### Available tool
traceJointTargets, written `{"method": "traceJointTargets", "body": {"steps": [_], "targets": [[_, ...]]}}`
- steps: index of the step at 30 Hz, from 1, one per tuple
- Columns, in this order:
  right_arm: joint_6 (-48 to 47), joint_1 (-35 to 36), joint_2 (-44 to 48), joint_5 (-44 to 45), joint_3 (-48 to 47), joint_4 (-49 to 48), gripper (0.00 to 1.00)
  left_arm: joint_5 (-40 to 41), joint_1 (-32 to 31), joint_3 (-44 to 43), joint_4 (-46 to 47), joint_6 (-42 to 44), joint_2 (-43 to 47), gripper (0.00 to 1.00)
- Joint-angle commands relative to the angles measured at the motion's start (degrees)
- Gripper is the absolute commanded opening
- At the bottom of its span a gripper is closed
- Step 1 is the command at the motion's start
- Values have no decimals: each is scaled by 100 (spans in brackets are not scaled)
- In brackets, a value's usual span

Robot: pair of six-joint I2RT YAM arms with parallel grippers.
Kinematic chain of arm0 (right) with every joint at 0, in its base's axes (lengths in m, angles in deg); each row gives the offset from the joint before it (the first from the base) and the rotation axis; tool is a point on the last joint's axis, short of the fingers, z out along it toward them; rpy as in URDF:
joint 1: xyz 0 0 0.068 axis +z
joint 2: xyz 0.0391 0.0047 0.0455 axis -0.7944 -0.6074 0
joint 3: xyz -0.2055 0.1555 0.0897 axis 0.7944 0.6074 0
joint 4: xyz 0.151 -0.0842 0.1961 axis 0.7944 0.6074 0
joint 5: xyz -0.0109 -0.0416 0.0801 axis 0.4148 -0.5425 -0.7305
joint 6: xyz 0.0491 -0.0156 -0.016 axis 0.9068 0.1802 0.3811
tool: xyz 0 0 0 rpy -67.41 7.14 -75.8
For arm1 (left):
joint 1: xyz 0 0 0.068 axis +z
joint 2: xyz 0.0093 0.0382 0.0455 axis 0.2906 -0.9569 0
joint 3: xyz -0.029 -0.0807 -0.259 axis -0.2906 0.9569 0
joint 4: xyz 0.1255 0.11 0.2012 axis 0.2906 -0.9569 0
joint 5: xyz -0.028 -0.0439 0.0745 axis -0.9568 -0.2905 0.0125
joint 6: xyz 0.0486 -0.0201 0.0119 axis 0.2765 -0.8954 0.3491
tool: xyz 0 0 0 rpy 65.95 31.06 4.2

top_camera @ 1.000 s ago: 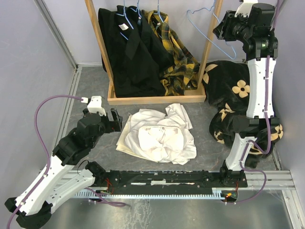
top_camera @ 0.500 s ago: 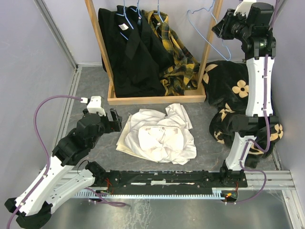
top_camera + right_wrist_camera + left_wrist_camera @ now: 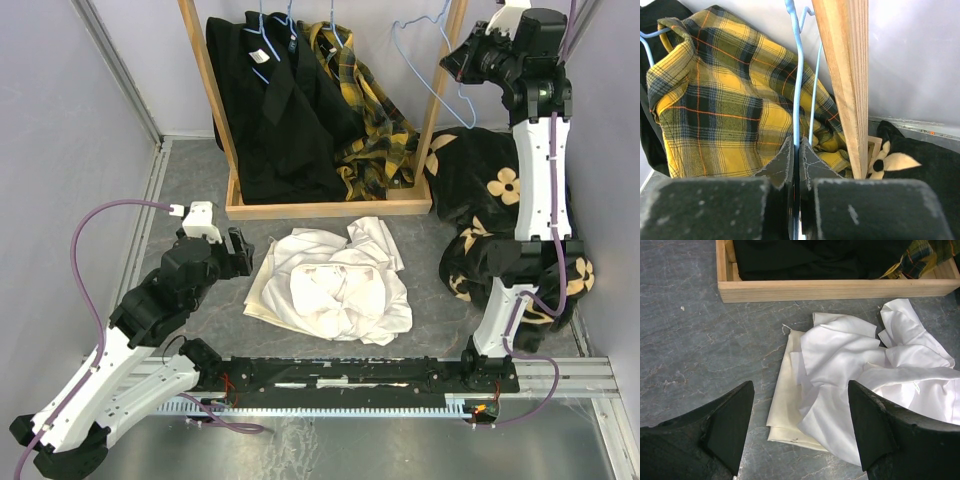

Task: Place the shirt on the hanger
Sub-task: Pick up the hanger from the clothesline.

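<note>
Up beside the wooden rack post, the right gripper is pinching tight on the thin light-blue wire hanger. Down on the grey table, the left gripper is hovering, jaws apart, just beside the crumpled white button-up shirt, which is lying partly over a cream-yellow cloth.

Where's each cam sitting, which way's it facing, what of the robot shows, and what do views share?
Top external: above and behind the robot, looking down; left arm, right arm, left gripper and right gripper show.
Left wrist: low over the table, facing the shirt and rack base; its open fingers show.
Right wrist: raised, facing the plaid shirt; its fingers pinch the hanger.
Shared: top and left wrist both show shirt and rack base.
</note>
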Motion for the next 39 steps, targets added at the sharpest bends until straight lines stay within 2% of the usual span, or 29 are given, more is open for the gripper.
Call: {"method": "traceJointTargets", "body": {"steps": [1, 5, 16, 19, 22, 26, 32, 39], "targets": [[208, -10, 496, -125, 568, -971, 0, 28, 25, 3, 307, 231, 87, 82], [283, -10, 763, -48, 808, -1423, 0, 30, 24, 9, 315, 229, 81, 83], [179, -11, 1446, 131, 965, -1592, 0, 92, 20, 14, 314, 207, 138, 87], [52, -10, 1869, 116, 1601, -1578, 0, 184, 25, 8, 297, 185, 211, 91], [-182, -10, 2384, 43, 2419, -1579, 0, 190, 25, -8, 284, 168, 268, 99], [-537, -16, 3093, -119, 3410, -1390, 0, -233, 23, -154, 278, 287, 282, 99], [-849, -10, 4382, -224, 4554, -1119, 0, -358, 27, -420, 315, 319, 287, 99], [-997, -10, 5668, 400, 5335, -510, 0, -1185, 25, -892, 232, 561, -6, 99]]}}
